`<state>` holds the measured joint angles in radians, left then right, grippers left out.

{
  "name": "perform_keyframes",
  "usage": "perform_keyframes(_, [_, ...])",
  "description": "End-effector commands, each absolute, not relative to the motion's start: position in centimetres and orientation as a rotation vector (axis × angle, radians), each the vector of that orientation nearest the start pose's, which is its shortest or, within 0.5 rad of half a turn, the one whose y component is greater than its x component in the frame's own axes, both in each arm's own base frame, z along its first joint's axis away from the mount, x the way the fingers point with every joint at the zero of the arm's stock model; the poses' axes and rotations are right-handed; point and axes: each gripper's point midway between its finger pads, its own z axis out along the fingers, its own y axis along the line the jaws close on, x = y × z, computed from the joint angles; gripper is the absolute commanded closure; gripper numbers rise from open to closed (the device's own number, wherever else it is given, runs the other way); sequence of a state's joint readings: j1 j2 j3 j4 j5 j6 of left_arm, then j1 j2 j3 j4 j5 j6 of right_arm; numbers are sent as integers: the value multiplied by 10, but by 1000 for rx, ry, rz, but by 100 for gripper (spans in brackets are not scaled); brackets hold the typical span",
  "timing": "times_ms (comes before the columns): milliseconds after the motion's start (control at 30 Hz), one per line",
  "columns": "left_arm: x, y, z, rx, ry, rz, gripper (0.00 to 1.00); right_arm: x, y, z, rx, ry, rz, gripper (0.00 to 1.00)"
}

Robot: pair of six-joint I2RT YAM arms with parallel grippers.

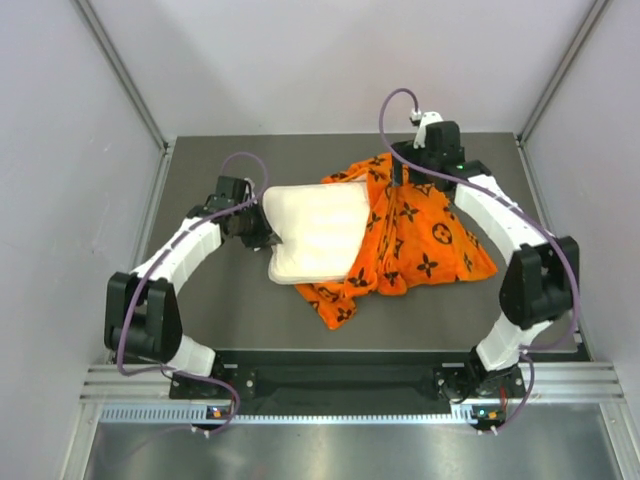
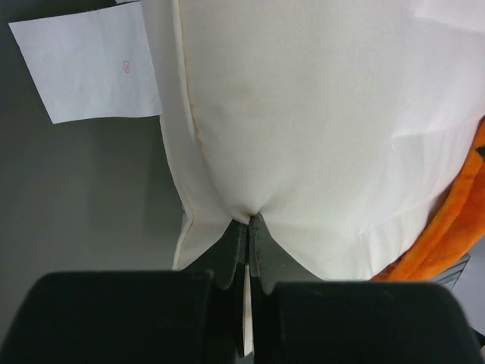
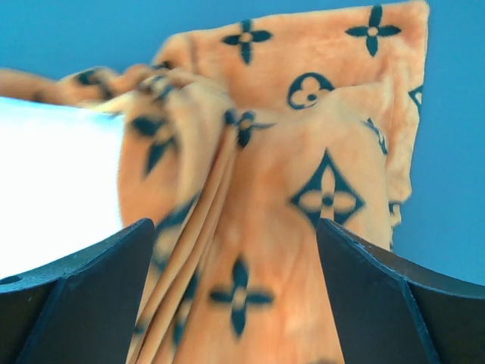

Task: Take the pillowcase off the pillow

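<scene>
The overhead camera looks steeply down from above and behind the arm bases (image 1: pixel 490 385) at 6 o'clock, taking in the whole table (image 1: pixel 230 300). The left wrist camera looks past its own fingers (image 2: pixel 261 254), very close to the pillow (image 2: pixel 303 129), facing roughly 3 o'clock. The right wrist camera sits equally close over the pillowcase (image 3: pixel 303 189), with the pillow at 9 o'clock in its frame. All three views share both.
</scene>
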<state>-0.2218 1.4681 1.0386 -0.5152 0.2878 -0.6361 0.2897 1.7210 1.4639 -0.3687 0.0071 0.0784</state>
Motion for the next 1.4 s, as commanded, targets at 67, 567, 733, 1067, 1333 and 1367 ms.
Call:
perform_keyframes(67, [382,-146,144,-443,2420,-760,100,401,156,208,-270,2168,289,13])
perform_keyframes(567, [388,-146,134,-495,2431,-831,100,268,176,133,-289,2356,277,13])
perform_keyframes(733, [381,-144,135,-490,2425,-828,100,272,176,109,-299,2399,236,14])
perform_keyframes(1067, [372,-134,134,-505,2418,-832,100,294,179,79,-329,2446,125,61])
perform_keyframes(1333, [374,-127,137,-498,2408,-844,100,304,154,85,-237,2434,75,100])
perform_keyframes(1367, [375,-126,137,-495,2407,-843,100,305,150,87,-232,2427,67,100])
